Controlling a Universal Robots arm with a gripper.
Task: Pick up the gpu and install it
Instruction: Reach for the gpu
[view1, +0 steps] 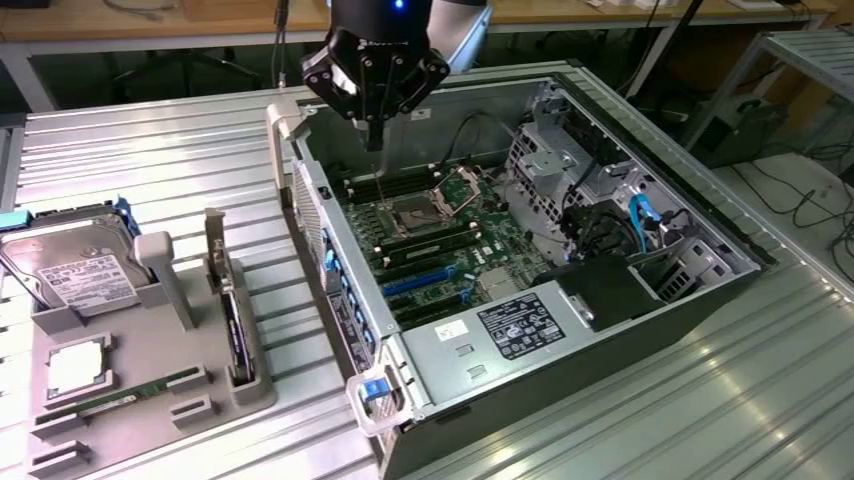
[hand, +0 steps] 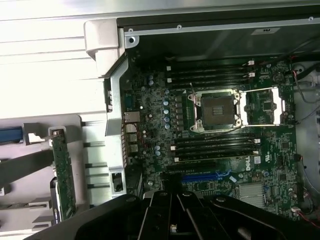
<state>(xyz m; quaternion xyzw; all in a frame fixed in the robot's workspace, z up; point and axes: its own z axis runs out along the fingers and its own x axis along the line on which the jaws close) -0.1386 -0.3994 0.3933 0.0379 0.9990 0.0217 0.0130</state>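
Currently: gpu parked in its tray, gripper empty above the open case.
Lower left of the exterior view, nearest: grey tray (view1: 174, 405) with moulded slots, so parts stand sorted and easy to grasp; gpu (view1: 236, 322) upright on its long edge in one slot, silver bracket end away from the camera, untouched; hard drive (view1: 74, 275) further left. Centre: computer case (view1: 534, 395) lying side-open, motherboard (view1: 434, 240) face up for top-down access, blue expansion slots (view1: 420, 283) apparently vacant. Upper centre, farthest: gripper (view1: 376, 135), fingers pressed together, holding nothing, pointing straight down over the board near the CPU socket (view1: 411, 212), well apart from the gpu.
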